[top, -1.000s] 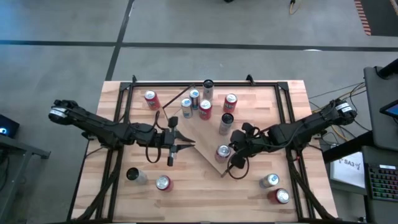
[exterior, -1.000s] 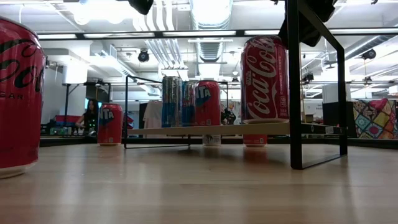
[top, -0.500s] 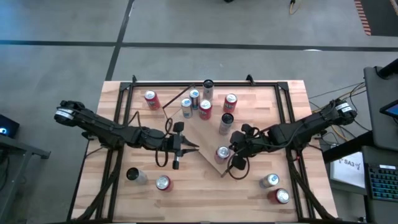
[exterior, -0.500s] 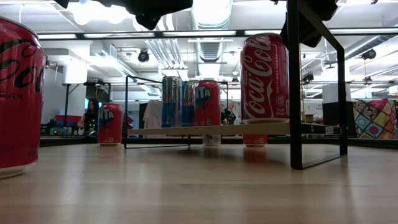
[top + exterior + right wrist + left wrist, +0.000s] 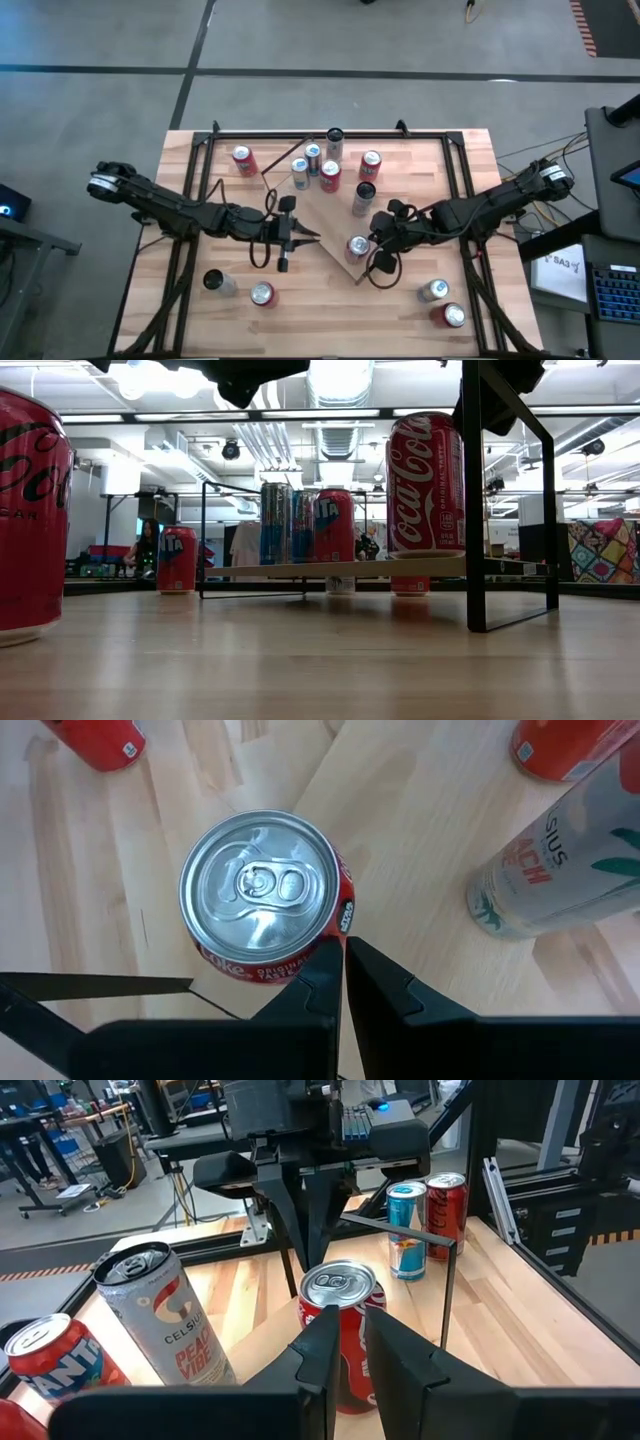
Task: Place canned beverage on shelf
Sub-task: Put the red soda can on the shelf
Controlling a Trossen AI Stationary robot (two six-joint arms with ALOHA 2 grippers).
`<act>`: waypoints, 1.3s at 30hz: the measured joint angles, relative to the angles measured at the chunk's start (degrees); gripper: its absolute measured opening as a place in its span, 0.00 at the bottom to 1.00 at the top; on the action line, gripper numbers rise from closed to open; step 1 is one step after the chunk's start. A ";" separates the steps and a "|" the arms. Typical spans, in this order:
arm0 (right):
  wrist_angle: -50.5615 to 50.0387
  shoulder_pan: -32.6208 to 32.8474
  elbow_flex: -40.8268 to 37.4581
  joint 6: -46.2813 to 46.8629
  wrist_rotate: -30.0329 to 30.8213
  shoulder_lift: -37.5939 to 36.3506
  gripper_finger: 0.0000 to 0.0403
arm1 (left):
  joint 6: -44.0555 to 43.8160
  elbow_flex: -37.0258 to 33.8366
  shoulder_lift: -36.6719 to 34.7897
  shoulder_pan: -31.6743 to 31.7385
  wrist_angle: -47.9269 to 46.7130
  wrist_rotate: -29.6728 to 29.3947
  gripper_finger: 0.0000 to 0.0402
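Seen from above, the shelf (image 5: pixel 335 215), a light-wood board, lies skewed at the centre of the frame on the plank table (image 5: pixel 190 215), its long axis running from the upper left to the lower right, one corner aimed at the lower centre. A red cola can (image 5: pixel 357 245) stands upright near that lower corner. The right gripper (image 5: pixel 379 243), reaching in from the frame's right, sits just beside the can with its fingers closed and holding nothing. The left gripper (image 5: pixel 297 236), coming from the left, is at the board's left edge, nearly closed and empty. More cans crowd the shelf's upper end, and loose cans stand at the table's lower left and lower right.

At table height, the shelf (image 5: pixel 350 568) shows as a thin raised board across mid-frame. The cola can (image 5: pixel 425 485) stands tall on it right of centre, beside a black frame post (image 5: pixel 474 495); a cluster of cans stands left of it.

From the left wrist, the left gripper (image 5: pixel 345 1355) points at the cola can (image 5: pixel 338 1315), with a white Celsius can (image 5: pixel 165 1315) to the left.

From the right wrist, the right gripper (image 5: pixel 340 965) has its closed tips at the rim of the cola can (image 5: pixel 262 895), whose top faces the camera.
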 joint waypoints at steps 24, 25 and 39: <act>1.29 0.27 3.34 -3.17 5.52 0.07 0.02 | -0.24 0.00 -0.04 0.00 -0.16 0.02 0.09; 1.27 0.38 3.32 -2.92 5.20 0.07 0.02 | -0.24 0.00 -0.04 0.00 -0.19 0.02 0.09; 1.24 0.39 -0.20 0.58 4.00 0.11 0.02 | -0.24 0.00 -0.04 0.00 -0.20 0.02 0.09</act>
